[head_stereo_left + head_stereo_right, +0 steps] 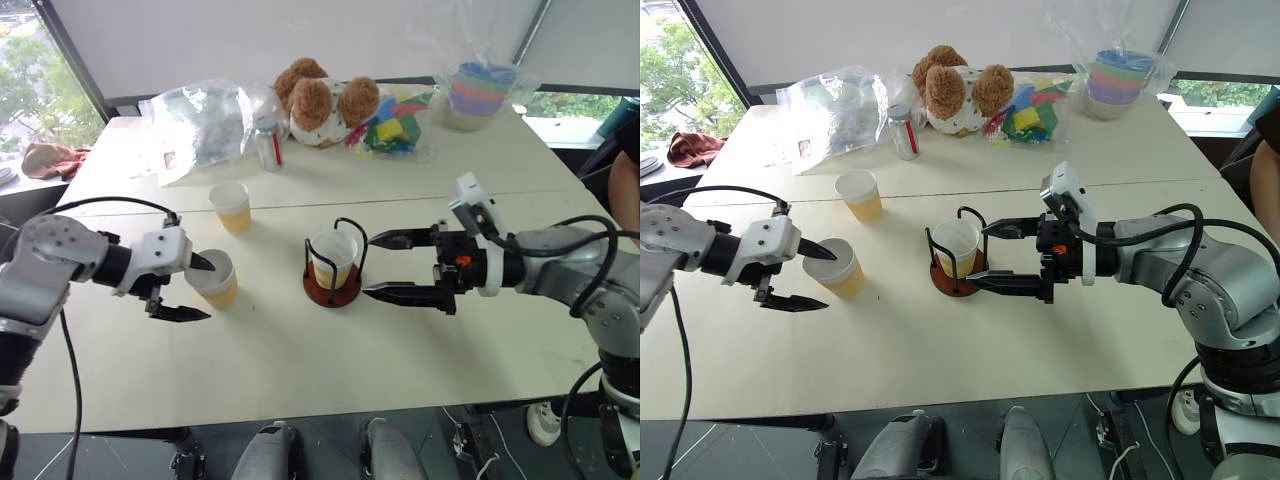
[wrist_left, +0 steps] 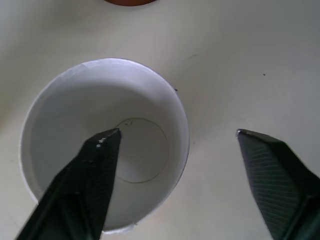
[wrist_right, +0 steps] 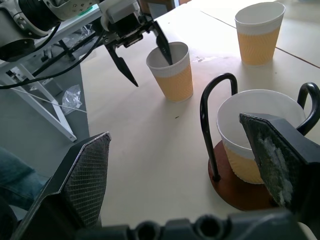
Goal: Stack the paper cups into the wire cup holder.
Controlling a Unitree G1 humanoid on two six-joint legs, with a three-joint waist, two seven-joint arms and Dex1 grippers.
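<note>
Our left gripper (image 1: 192, 288), jaws apart, straddles a paper cup's (image 1: 216, 279) wall at frame left to pinch it; right gripper (image 1: 380, 265) waits open beside the wire cup holder (image 1: 333, 270).

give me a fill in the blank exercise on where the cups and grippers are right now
1. The number of paper cups already sitting inside the wire cup holder is ____.
2. One finger of the left gripper reaches inside the nearest loose cup, and the other finger is ____ it.
3. The fingers of the right gripper beside the holder stand ____.
4. The far loose cup on the table stands ____.

Missing words: one; outside; open; upright
</note>
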